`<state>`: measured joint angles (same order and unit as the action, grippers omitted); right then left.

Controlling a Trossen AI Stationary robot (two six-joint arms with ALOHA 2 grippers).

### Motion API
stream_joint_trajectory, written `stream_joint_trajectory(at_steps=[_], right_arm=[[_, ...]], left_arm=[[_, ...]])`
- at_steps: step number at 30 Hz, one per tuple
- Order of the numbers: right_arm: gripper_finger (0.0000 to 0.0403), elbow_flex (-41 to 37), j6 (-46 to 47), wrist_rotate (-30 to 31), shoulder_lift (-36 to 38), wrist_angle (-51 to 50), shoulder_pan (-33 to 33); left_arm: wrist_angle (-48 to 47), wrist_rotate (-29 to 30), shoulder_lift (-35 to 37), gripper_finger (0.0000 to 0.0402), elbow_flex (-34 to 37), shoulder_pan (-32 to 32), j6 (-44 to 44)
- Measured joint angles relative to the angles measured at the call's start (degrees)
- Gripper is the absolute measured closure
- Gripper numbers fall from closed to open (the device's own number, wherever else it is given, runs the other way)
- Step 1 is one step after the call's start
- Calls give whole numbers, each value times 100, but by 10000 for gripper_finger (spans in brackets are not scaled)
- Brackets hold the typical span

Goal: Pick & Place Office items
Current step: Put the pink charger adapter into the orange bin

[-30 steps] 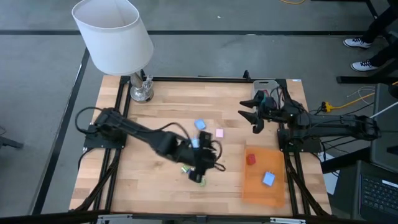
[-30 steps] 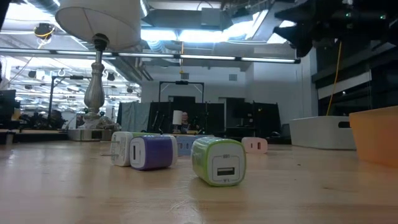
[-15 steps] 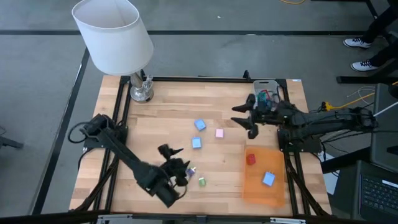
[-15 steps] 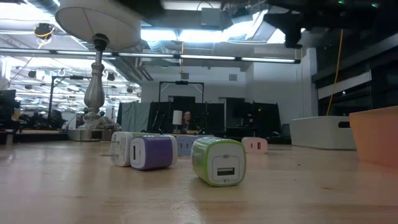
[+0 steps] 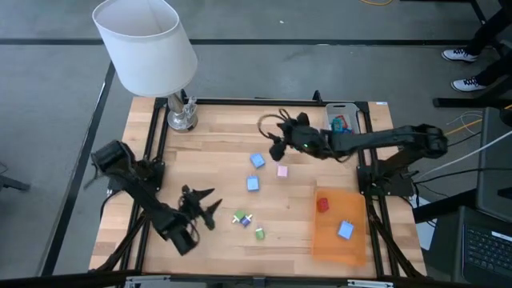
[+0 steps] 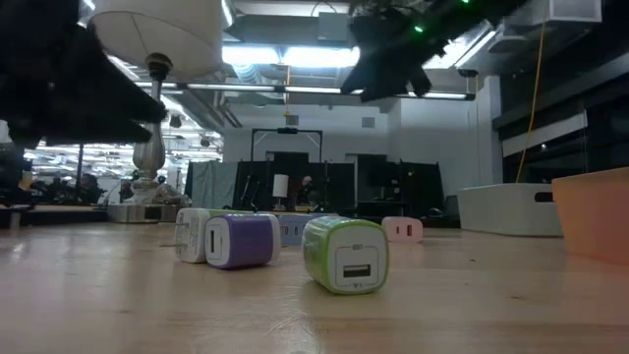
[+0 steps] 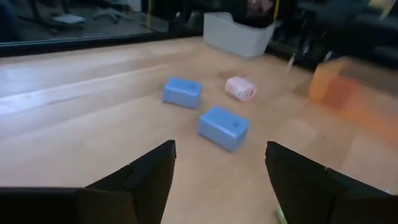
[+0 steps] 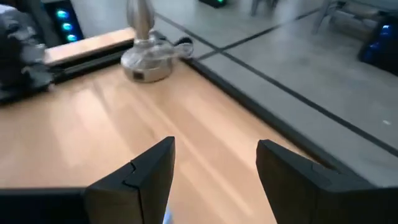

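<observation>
The office items are small coloured blocks on the wooden table: two blue ones (image 5: pixel 257 160) (image 5: pixel 253 183), a pink one (image 5: pixel 282 170), and a cluster of green and purple ones (image 5: pixel 244 218) (image 6: pixel 346 255). My left gripper (image 5: pixel 203 206) is open near the table's near left, left of the green cluster, with nothing between its fingers (image 7: pixel 221 171). The blue and pink blocks (image 7: pixel 223 127) lie ahead of it. My right gripper (image 5: pixel 276 142) is open above the far middle of the table, with only bare tabletop under it (image 8: pixel 214 162).
An orange tray (image 5: pixel 352 248) at the near right holds a red block (image 5: pixel 322 205) and a blue block (image 5: pixel 345 230). A grey tray (image 5: pixel 330 110) with a few pieces stands at the far right. A lamp with a white shade (image 5: pixel 146 44) stands at the far left corner.
My left gripper has drawn back from over the green and purple cluster toward the table's near left corner, sinking and rolling over. The cluster stays on the table. My right gripper has swung from the far right toward the table's far middle.
</observation>
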<state>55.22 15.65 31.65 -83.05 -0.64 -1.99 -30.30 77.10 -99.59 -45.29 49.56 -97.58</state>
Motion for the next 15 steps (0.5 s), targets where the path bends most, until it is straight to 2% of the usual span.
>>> stream_joint_trajectory(at_steps=[2,5,7,10,12,15], right_arm=[[179,509,6,37,-201,-302,-61],[179,1031,50,54,-350,-486,-86],[179,1301,225,135,-369,-796,-86],[179,1668,757,580,-389,-1747,-87],[179,1797,1203,895,-396,-2408,-85],[179,1830,1899,1186,-396,-2971,-10]], left_arm=[[378,-38,461,166,428,144,197],[1093,-609,1241,170,1057,215,764],[2088,-661,1643,169,1553,163,1600],[4287,-914,2037,165,2352,-32,3392],[6058,-1673,2157,165,2840,-274,4841],[8638,-3479,2156,165,3416,-740,6822]])
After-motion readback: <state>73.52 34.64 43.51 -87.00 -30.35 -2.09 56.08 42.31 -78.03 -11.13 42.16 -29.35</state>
